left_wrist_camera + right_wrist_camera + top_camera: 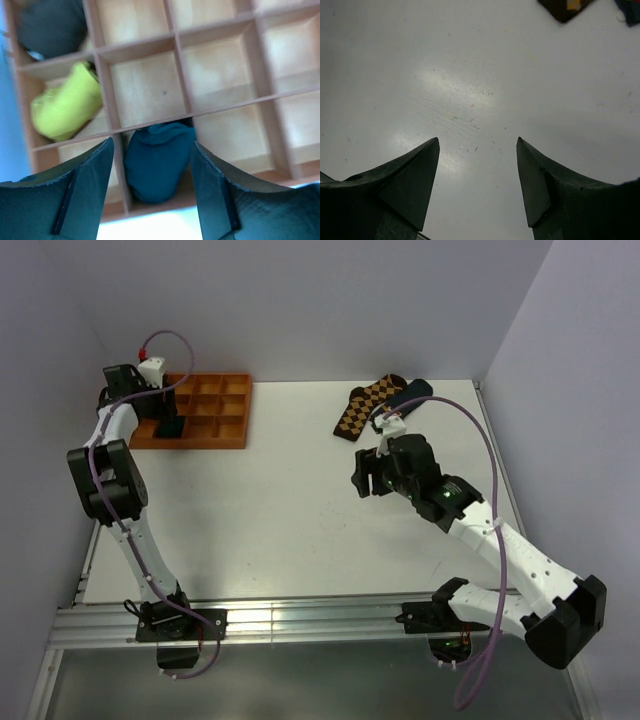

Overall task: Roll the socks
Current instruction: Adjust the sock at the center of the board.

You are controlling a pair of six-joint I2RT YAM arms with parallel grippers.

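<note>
Teal sock roll [157,162] lies in an edge tray [145,47] cell, long axis top-to-bottom in the wrist view. Left gripper [151,145] is spread wide, straddling it. Right gripper [477,142] gapes empty over the table [470,75].

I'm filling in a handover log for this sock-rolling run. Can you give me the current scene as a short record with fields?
tray: orange compartment tray, far left on the table
teal sock bundle: rolled, in an edge compartment of the tray
other bundles: yellow bundle and dark grey bundle, each in its own compartment
left gripper: jaws open, empty, above the teal sock bundle
right gripper: jaws open, empty, above bare table
unrolled: brown-orange argyle socks and a dark sock, far right
</note>
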